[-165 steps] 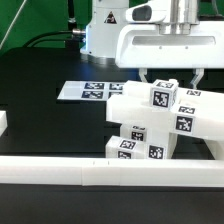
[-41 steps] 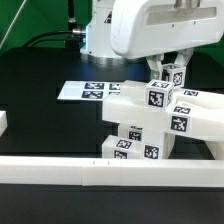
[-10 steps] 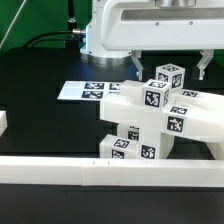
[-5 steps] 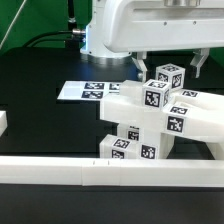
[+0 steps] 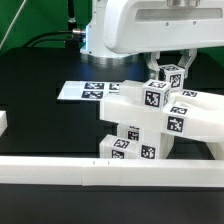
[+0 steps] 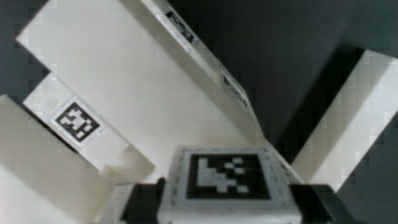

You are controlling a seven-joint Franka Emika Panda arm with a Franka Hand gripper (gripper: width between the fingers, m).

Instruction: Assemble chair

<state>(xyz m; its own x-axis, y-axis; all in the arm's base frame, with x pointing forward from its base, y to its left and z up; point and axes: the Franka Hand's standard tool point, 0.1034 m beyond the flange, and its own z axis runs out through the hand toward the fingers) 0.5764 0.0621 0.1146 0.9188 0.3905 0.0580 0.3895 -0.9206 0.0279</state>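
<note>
In the exterior view, we see the chair (image 5: 150, 118) as a stack of chunky white blocks with little black-and-white tags. It stands on the black table (image 5: 45, 120), toward the exterior view's right, just behind the long white rail (image 5: 60, 175). Many parts are already joined, so we think a good share of the building is done. Our gripper (image 5: 171, 75) has its two fingers squeezed tight on the small tagged block (image 5: 171, 76) at the very top of the chair. The marker board (image 5: 88, 90) lies flat behind the chair.

In the wrist view, we look down between our fingers. The tagged block (image 6: 228, 172) sits snug between the gripper (image 6: 228, 195) fingers, touching both. A long white slab (image 6: 134, 85) of the chair lies slanted below it.

We cannot tell if this top block is fully seated yet. We think this part still needs fastening, and more parts may follow.
</note>
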